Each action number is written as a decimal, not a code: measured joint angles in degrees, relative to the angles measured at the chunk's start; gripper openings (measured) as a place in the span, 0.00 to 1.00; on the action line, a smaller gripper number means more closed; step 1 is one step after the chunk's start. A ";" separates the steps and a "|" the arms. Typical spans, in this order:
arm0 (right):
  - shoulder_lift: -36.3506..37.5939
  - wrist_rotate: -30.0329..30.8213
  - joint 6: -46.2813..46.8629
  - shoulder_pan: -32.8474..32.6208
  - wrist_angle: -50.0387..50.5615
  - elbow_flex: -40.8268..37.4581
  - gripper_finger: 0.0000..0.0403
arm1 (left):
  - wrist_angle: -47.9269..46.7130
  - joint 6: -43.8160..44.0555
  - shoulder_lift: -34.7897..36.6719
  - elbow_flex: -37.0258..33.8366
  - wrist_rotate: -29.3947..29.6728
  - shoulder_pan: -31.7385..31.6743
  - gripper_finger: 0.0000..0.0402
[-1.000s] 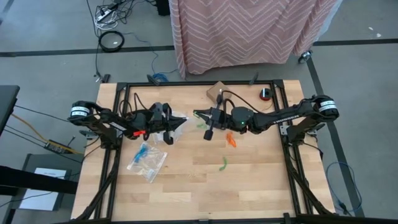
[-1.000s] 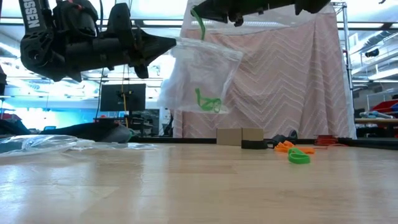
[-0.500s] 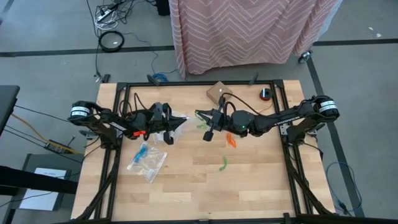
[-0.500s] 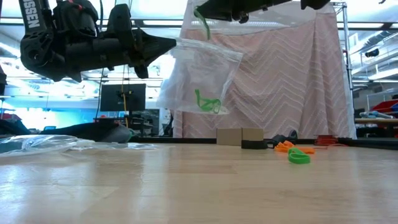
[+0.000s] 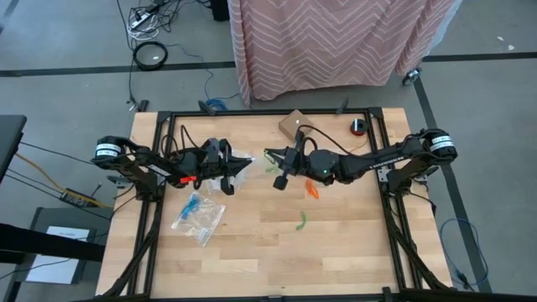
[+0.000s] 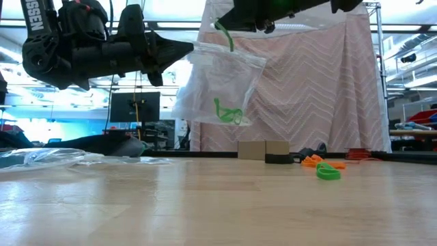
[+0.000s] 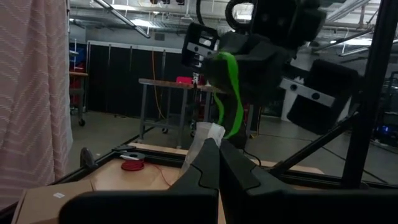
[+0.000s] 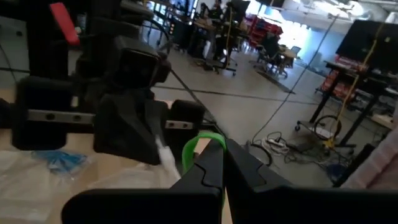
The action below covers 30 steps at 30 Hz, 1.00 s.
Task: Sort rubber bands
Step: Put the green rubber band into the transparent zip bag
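My left gripper [image 5: 248,162] [image 6: 190,46] is shut on a clear zip bag [image 6: 222,82], which hangs in the air with green rubber bands [image 6: 227,113] in its bottom. My right gripper [image 5: 267,154] [image 6: 220,22] faces it, shut on one green rubber band [image 6: 227,37] [image 7: 230,93] that dangles over the bag's top edge. On the table lie a loose green band [image 5: 299,221] [image 6: 328,172] and orange bands [image 5: 312,190] [image 6: 312,161]. A second clear bag [image 5: 197,216] with blue bands lies flat at the near left. My left gripper pinches the bag's top edge [image 7: 208,132] at one corner between its two fingers, coming level from the table's left. The bag hangs below the fingers, clear of the table, slack. My right gripper pinches the green band by its upper end [image 8: 194,148] between its fingertips, coming about level from the table's right. The band hangs down from the fingers, clear of the table, at the bag's top edge.
A small cardboard box [image 5: 294,124] [image 6: 263,149] and a red-and-black object [image 5: 358,127] stand at the table's far edge. The black frame rails [image 5: 159,210] run along the table's left, right and far sides.
My right gripper has turned at the wrist a little, and the green band hanging from it has sunk slightly toward the bag's top edge. My left gripper and the bag have kept still.
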<state>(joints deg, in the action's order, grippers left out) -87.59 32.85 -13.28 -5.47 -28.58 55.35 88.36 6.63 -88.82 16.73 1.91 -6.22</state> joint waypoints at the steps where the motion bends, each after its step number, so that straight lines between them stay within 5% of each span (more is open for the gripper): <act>1: 0.00 0.12 -0.12 0.03 -0.25 0.00 0.00 | 0.00 0.00 0.00 0.00 0.00 0.02 0.01; 9: 0.00 0.17 -1.86 -0.03 -5.92 0.00 0.00 | 0.00 0.00 0.00 0.00 0.00 0.02 0.01; 30: -0.42 0.72 0.92 0.30 -2.50 0.02 0.00 | 0.02 -0.37 0.02 -0.02 0.02 0.00 0.01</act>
<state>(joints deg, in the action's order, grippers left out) -88.01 33.57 -12.36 -5.17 -31.08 55.37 88.38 6.26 -88.79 16.71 1.93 -6.22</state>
